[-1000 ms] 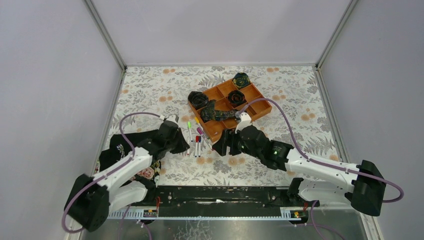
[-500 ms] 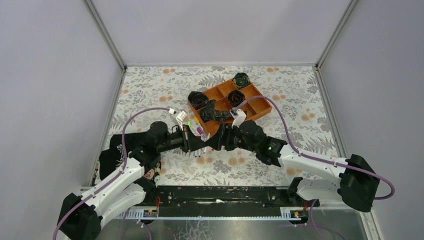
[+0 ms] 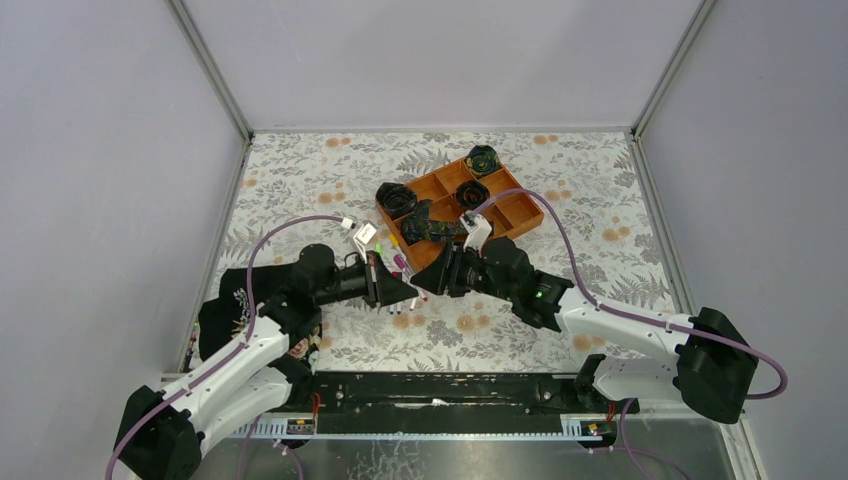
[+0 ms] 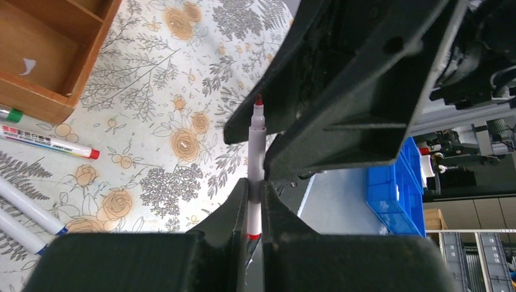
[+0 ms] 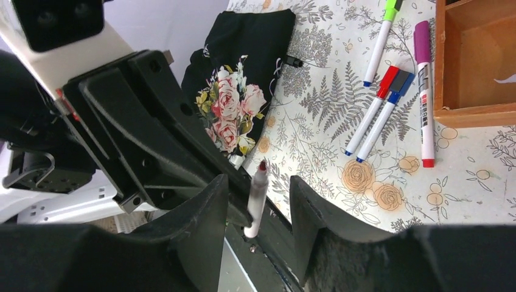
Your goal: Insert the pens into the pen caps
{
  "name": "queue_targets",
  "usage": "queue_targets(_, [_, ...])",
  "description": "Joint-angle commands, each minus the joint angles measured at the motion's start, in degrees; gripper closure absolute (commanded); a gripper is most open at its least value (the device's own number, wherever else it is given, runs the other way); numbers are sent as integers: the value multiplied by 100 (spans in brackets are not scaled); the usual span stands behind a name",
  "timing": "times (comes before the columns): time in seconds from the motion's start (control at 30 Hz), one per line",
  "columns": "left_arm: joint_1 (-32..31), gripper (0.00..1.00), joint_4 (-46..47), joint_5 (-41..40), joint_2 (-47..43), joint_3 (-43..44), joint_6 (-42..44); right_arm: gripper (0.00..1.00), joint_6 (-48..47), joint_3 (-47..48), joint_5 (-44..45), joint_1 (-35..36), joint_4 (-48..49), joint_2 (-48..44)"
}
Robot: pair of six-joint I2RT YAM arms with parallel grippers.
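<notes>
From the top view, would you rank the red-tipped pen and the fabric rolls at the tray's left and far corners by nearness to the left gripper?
1. Red-tipped pen, in the left gripper.
2. Left-corner fabric roll, just beyond.
3. Far-corner fabric roll, farthest back.

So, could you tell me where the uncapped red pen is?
In the left wrist view the red pen is clamped in the left gripper, its tip inside the open right gripper, near the tray.
</notes>
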Motion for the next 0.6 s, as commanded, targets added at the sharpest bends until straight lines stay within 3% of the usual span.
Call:
queue_targets(0.0, [-85, 100, 619, 294, -149, -48, -109, 53, 186, 64, 142, -128, 388, -95])
queue_targets(0.2, [-82, 100, 718, 344, -205, -45, -170, 62, 222, 79, 119, -166, 403, -41])
queue_targets(0.37, [-84, 99, 724, 269, -194, -52, -184, 95, 221, 139, -97, -161, 473, 50])
queue_targets(0.4, [-85, 94, 716, 236, -183, -58, -188, 99, 228, 142, -119, -160, 489, 46])
queue_targets(0.57, [-84, 70, 701, 99, -32, -87, -197, 100, 252, 136, -241, -166, 608, 41])
